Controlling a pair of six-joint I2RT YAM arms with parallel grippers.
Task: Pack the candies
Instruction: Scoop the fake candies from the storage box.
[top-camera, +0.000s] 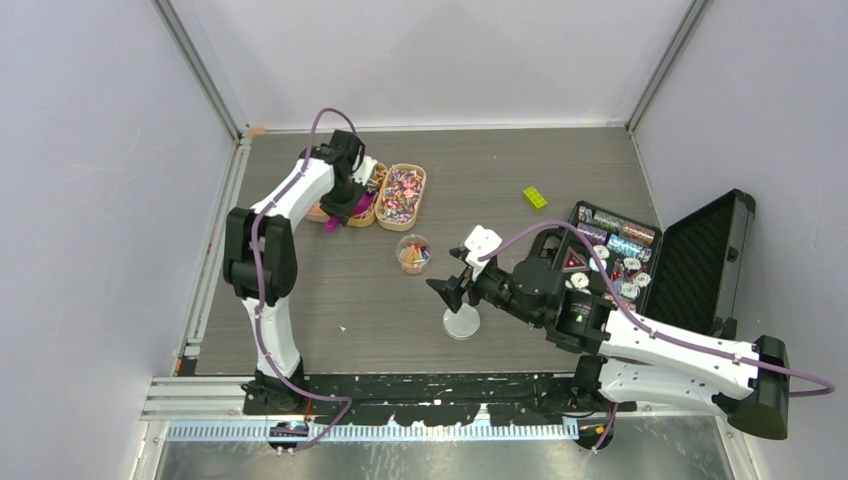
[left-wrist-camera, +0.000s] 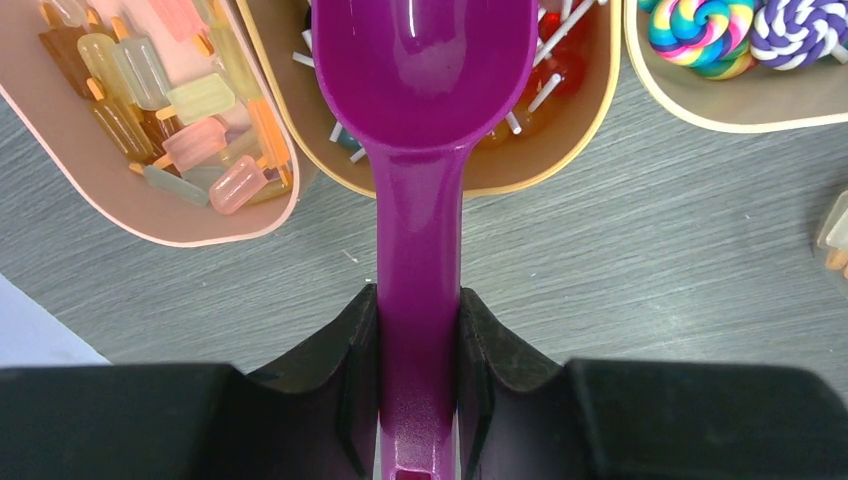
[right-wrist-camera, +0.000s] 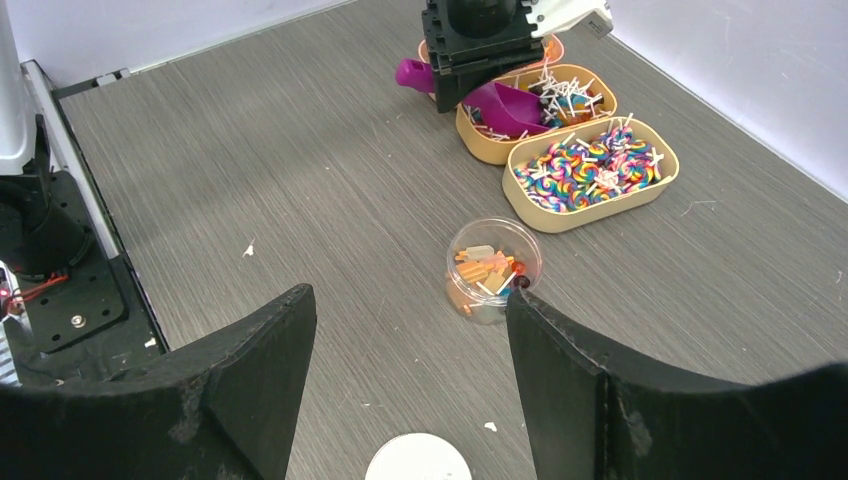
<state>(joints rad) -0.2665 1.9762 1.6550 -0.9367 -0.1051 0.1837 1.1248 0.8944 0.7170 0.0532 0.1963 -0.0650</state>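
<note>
My left gripper (left-wrist-camera: 418, 330) is shut on the handle of a purple scoop (left-wrist-camera: 420, 100). The scoop's empty bowl hangs over the middle tray (left-wrist-camera: 570, 150), which holds candies on white sticks. A pink tray (left-wrist-camera: 200, 232) to its left holds ice-pop shaped candies (left-wrist-camera: 150, 110), and swirl lollipop candies (left-wrist-camera: 700, 35) fill the third tray (right-wrist-camera: 590, 215). A small clear jar (right-wrist-camera: 492, 268) with several orange candies stands in mid-table. My right gripper (right-wrist-camera: 410, 320) is open above a white lid (right-wrist-camera: 418, 460), just short of the jar.
An open black case (top-camera: 700, 260) of poker chips lies at the right edge. A yellow-green toy brick (top-camera: 534, 197) sits behind it. The left arm (top-camera: 262, 250) reaches along the left side toward the trays (top-camera: 402, 195).
</note>
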